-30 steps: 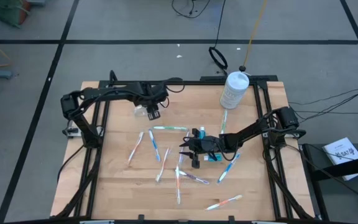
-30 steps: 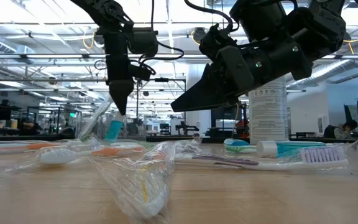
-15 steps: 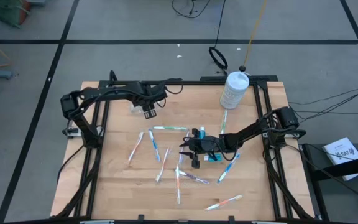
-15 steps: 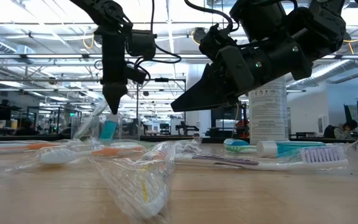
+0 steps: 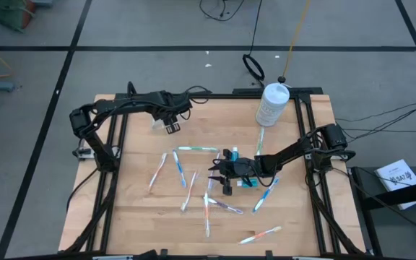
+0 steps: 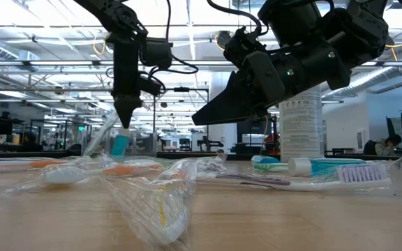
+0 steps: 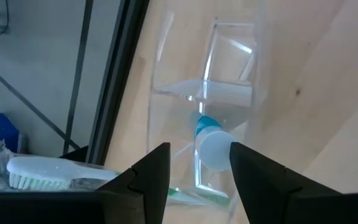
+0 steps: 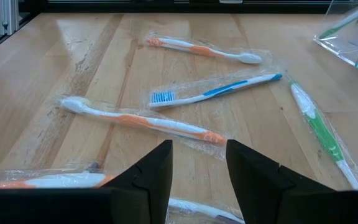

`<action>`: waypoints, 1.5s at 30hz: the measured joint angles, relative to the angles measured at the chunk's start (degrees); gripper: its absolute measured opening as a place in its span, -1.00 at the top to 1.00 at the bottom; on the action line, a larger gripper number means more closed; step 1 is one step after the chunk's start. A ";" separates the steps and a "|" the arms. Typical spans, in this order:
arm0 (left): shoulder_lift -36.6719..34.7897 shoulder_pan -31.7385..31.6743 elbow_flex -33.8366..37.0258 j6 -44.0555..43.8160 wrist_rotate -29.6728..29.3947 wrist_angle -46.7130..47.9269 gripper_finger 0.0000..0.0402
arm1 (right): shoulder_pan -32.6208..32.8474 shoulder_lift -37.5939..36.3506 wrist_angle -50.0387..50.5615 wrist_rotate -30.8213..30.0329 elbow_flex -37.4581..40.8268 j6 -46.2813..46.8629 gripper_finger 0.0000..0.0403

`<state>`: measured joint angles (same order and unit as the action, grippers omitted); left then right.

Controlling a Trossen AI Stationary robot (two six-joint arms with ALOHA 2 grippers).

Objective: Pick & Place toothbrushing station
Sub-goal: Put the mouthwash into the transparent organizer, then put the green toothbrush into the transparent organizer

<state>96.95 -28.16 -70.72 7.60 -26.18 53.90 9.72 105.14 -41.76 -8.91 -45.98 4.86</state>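
The clear plastic cup (image 5: 159, 124) stands at the table's far left. It holds a teal toothpaste tube (image 7: 207, 129) and a leaning toothbrush (image 6: 100, 136). My left gripper (image 5: 170, 126) is open and points down right over the cup (image 7: 204, 99), its fingertips at the cup's mouth (image 6: 126, 120). My right gripper (image 5: 217, 175) is open and empty. It hovers level above the table's middle over wrapped toothbrushes (image 8: 135, 121). Several more wrapped toothbrushes (image 5: 180, 169) lie flat on the wood. Teal tubes (image 5: 231, 154) lie beside the right gripper. My left gripper stands with its open fingers (image 7: 151, 177) on either side of the tube's white cap (image 7: 215, 149), at the cup's mouth. I cannot tell whether a finger touches the cup's wall or the tube.
A large white bottle (image 5: 271, 105) stands at the far right corner. Toothbrushes in blue (image 8: 216, 90), orange and green (image 8: 319, 134) lie scattered from the middle to the near edge (image 5: 262, 235). Black frame rails (image 5: 114, 144) run along both table sides.
My left gripper has gone a little toward the table's left and far edges, still open. The cup with its tube and brush has shifted slightly the same way. My right arm has kept still.
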 joint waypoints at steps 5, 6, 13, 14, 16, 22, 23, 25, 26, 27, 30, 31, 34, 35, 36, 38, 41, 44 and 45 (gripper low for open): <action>-0.02 -1.59 0.00 1.13 -2.18 0.08 0.14 | 0.01 0.00 0.01 0.00 0.00 0.00 0.30; -0.02 -1.86 0.00 1.44 -2.83 0.08 0.14 | 0.01 0.00 0.02 0.00 0.00 0.00 0.30; -0.04 -3.59 -0.02 2.85 -4.00 0.08 0.14 | 0.01 0.00 0.00 0.00 0.00 0.00 0.30; -0.04 -3.85 -0.02 3.04 -4.09 0.09 0.14 | 0.00 0.00 0.00 0.00 0.00 0.00 0.30; -0.04 -4.34 -0.02 3.21 -4.14 0.11 0.14 | 0.02 0.00 0.00 0.00 0.00 0.00 0.30; -0.04 -5.83 -0.02 4.99 -7.17 0.13 0.14 | 0.01 0.00 0.00 0.00 0.00 0.00 0.30; -0.04 -6.07 -0.02 5.41 -7.36 0.12 0.14 | 0.00 0.00 0.00 0.00 0.00 -0.02 0.30; -0.04 -6.59 -0.02 5.89 -7.45 0.09 0.14 | 0.00 0.00 -0.01 0.00 0.00 -0.41 0.30; -0.04 -6.91 -0.02 6.10 -7.58 0.08 0.14 | 0.01 0.00 -0.02 0.00 0.00 -0.89 0.30; -0.04 -7.27 -0.02 6.22 -7.67 0.06 0.14 | 0.01 0.00 -0.02 -0.01 0.00 -1.12 0.30; -0.04 -8.33 -0.04 6.24 -7.79 0.02 0.14 | -0.02 0.00 -0.02 0.00 0.00 -1.25 0.30; -0.04 -8.60 -0.07 6.20 -7.78 -0.12 0.14 | -0.02 0.00 -0.02 0.00 0.00 -1.25 0.30; -0.06 -8.88 -0.07 5.95 -7.70 -0.08 0.14 | -0.04 0.00 -0.02 0.00 0.00 -1.26 0.30; -0.26 -8.83 -0.07 6.28 -7.50 0.16 0.14 | -0.04 0.00 -0.02 -0.02 0.00 -1.27 0.30; -0.54 -8.83 -0.07 6.67 -7.22 0.38 0.14 | -0.10 0.00 -0.03 -0.02 0.00 -1.27 0.30; -1.45 -8.47 -0.04 7.34 -6.74 0.67 0.14 | -0.31 0.00 -0.05 -0.02 0.00 -1.09 0.30; -4.54 -8.44 -0.02 7.38 -6.51 0.38 0.14 | -0.71 0.00 -0.05 -0.04 0.00 -1.07 0.30; -8.62 -8.41 -0.02 6.64 -6.50 0.22 0.14 | -1.22 0.00 -0.05 -0.02 -0.02 0.24 0.30; -10.17 -8.41 -0.02 5.93 -6.31 0.18 0.14 | -1.43 0.00 -0.05 0.00 -0.02 0.81 0.30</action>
<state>86.78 -36.58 -70.74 13.54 -32.49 54.08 8.28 105.14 -41.80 -8.91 -46.00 5.67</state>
